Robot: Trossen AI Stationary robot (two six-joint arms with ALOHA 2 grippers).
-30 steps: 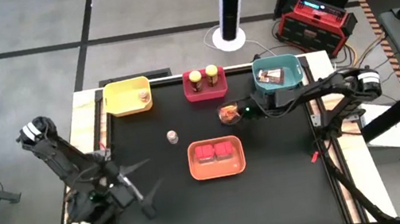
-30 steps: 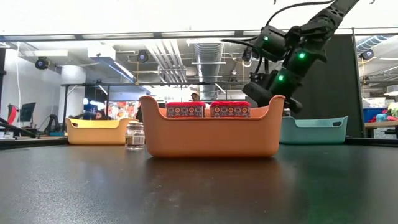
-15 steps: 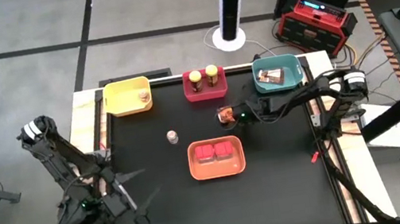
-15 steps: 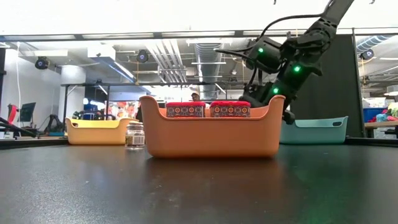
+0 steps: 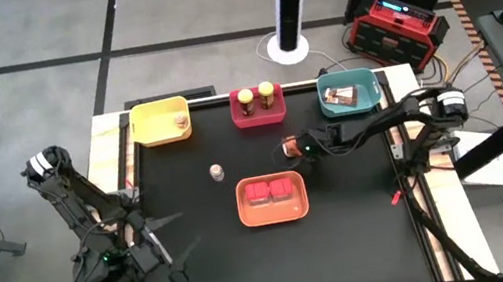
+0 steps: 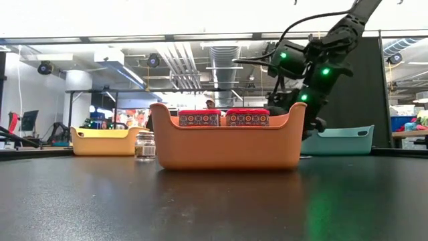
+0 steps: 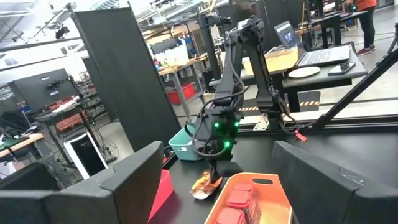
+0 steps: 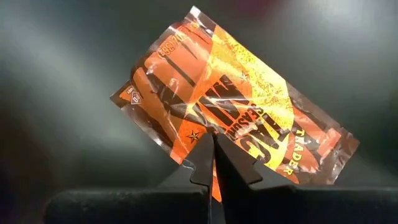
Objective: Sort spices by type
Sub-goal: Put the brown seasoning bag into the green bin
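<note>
My right gripper (image 5: 295,146) is shut on an orange-brown printed packet (image 8: 230,106) over the black table, between the red tray (image 5: 258,104) and the orange tray (image 5: 272,198). A second packet (image 5: 338,98) lies in the teal tray (image 5: 346,78). Two yellow-lidded jars (image 5: 256,96) stand in the red tray, and two red tubs (image 5: 271,193) sit in the orange tray. One clear shaker (image 5: 217,173) stands on the table; another (image 5: 183,123) is in the yellow tray (image 5: 151,116). My left gripper (image 5: 184,228) waits open near the table's front left. My right gripper pinches the packet at the middle of one long edge (image 8: 214,138) between its two fingertips (image 8: 202,163). The fingers come slanting down from the table's right. The packet spreads out tilted beyond the fingers; its lower end (image 7: 200,190) is at the table, touching or not I cannot tell.
The orange tray hides the packet in the low view (image 6: 227,144). Open black table lies in front of the orange tray and to its right. A person's workspace and benches show beyond the table's far edge.
My right gripper has sunk toward the table with the packet, staying shut on it; the packet has come down beside the orange tray's far rim. My left arm has swung a little toward the table's near left corner, its gripper still open.
</note>
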